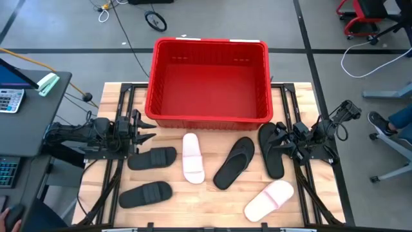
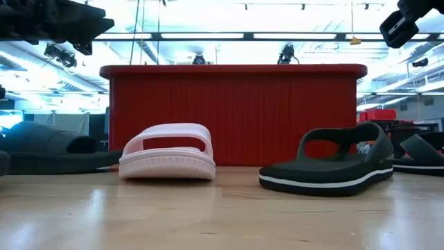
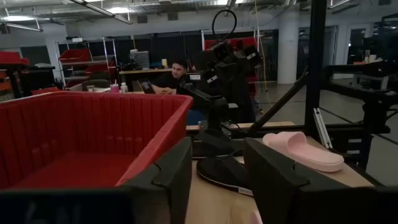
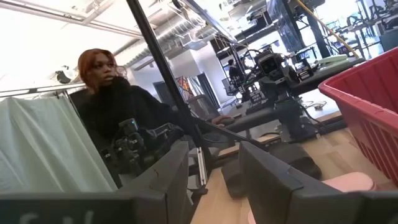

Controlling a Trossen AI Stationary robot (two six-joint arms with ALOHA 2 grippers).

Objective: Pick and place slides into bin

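The red bin (image 1: 209,80) stands at the table's far middle. In front of it lie two black wide-strap slides (image 1: 152,158) (image 1: 146,193), a white slide (image 1: 192,158), a black flip-flop (image 1: 234,162), a second flip-flop (image 1: 271,149) and another white slide (image 1: 269,198). All rest on their soles. My left gripper (image 1: 147,131) is open by the bin's near left corner, raised above the table (image 2: 55,21). My right gripper (image 1: 278,140) is open and raised (image 2: 409,21) over the right flip-flop's far end.
Dark frame rails (image 1: 116,161) run along both table sides beside the arms. A side desk with a calculator (image 1: 9,100) stands to the left. A person sits beyond the table's left side (image 4: 112,99), and another beyond the right side (image 3: 177,74).
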